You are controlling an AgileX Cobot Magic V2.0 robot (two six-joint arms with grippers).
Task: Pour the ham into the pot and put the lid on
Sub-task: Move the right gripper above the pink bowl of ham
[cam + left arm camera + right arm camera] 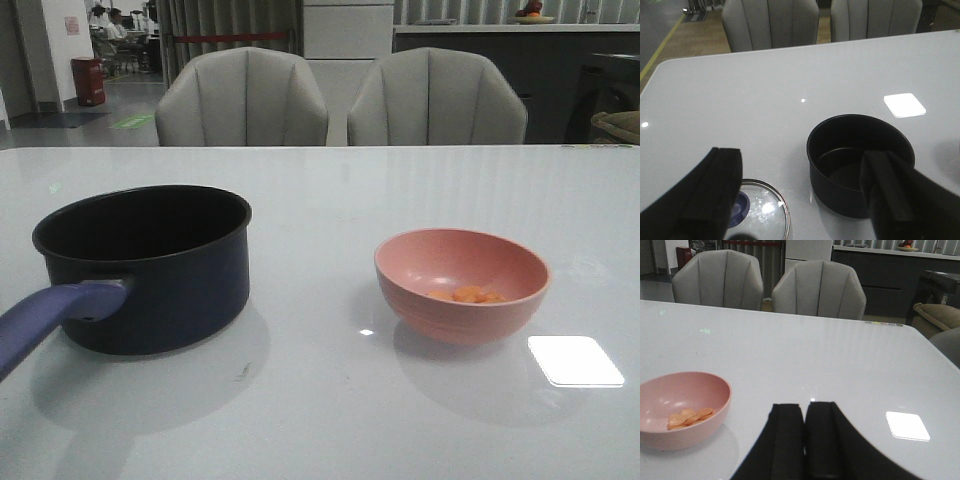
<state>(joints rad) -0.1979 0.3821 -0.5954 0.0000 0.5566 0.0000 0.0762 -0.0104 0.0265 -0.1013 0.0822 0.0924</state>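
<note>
On the pale glossy desk (330,400) the pot (150,265) stands to the robot's left, open and empty, its black inside bare and its long purple-blue handle (50,315) pointing back toward the robot. Well apart to the right sits the pink bowl (462,283), upright, with the ham (470,294) as a small orange heap at its bottom. The lid (762,210) does not show in the front view; the left wrist view finds it lying flat on the desk just beside the pot, blue knob (739,209) up, partly hidden behind a finger of the left tool (800,192). That tool hangs above the lid and pot with its fingers spread wide and nothing between them. The right tool (804,440) has its fingers pressed together, gripping nothing, and hovers over bare desk near the bowl, which lies off to one side in its view. Judging by this, nothing of the task is done yet: the pouring step is just at its start. The next move would call for the right tool to part its fingers, close on the bowl's rim, carry it over the pot and tip it; the bowl's smooth sloping wall could slip in a shallow pinch. The lid would follow.
</note>
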